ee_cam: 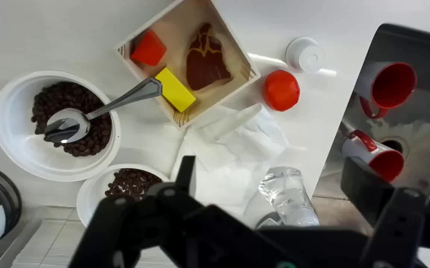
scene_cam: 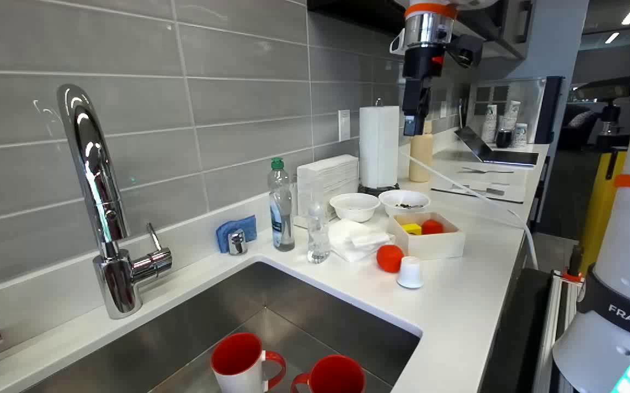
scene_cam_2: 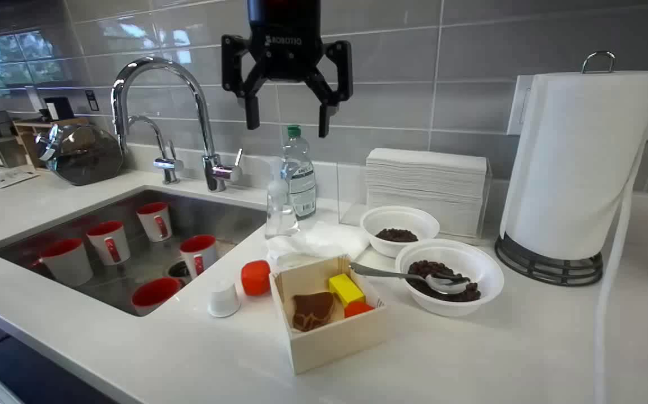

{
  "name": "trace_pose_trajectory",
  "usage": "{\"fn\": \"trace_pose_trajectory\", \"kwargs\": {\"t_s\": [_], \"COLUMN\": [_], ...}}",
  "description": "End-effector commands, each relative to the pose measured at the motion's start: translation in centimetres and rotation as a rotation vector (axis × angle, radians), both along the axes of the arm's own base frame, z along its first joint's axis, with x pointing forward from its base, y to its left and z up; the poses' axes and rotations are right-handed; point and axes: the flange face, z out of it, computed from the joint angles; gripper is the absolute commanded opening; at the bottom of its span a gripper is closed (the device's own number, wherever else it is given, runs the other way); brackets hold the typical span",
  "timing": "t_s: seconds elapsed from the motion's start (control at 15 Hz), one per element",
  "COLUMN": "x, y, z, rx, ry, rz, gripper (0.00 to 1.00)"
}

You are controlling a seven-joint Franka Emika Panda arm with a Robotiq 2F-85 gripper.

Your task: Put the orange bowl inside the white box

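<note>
1. The tool [scene_cam_2: 288, 126] hangs above the worktop [scene_cam_2: 497, 359], its two fingers spread wide with nothing held between them. In that exterior view, with the top as twelve, it is close to twelve o'clock from the white box [scene_cam_2: 340, 342].
2. The orange bowl [ee_cam: 281, 91], a rounded red-orange shape, rests on the worktop outside the white box. In the wrist view it lies between three and four o'clock from the box's middle, just beside it; which way its opening faces, I cannot tell.
3. A small white cup [ee_cam: 306, 54] stands upside down near the orange bowl, at its one o'clock.
4. Inside the white box, still in the wrist view: a red-orange piece [ee_cam: 149, 48] towards ten, a yellow block [ee_cam: 175, 89] at seven, a brown steak-shaped piece [ee_cam: 205, 61] just off centre towards three.
5. Two white bowls [ee_cam: 17, 123] of dark pellets sit at seven and eight o'clock from the white box; a spoon [ee_cam: 125, 96] in the latter points its handle to two.
6. Crumpled white paper [ee_cam: 233, 152] lies at five o'clock, a clear bottle [ee_cam: 287, 197] beyond it.
7. The sink [ee_cam: 423, 52], holding red-lined mugs [ee_cam: 393, 85], is around three.
</note>
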Motion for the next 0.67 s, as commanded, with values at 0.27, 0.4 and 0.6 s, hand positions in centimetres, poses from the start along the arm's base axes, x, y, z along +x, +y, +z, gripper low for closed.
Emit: {"fn": "trace_pose_trajectory", "kwargs": {"t_s": [0.27, 0.4, 0.6], "x": [-0.1, -0.4, -1.3], "y": [1.1, 2.6, 5.4], "z": [-0.2, -0.2, -1.3], "rx": [-0.002, 0.000, 0.009], "ry": [-0.009, -0.013, 0.017], "rz": [-0.062, -0.156, -0.319], "gripper": [1.00, 1.00, 1.00]}}
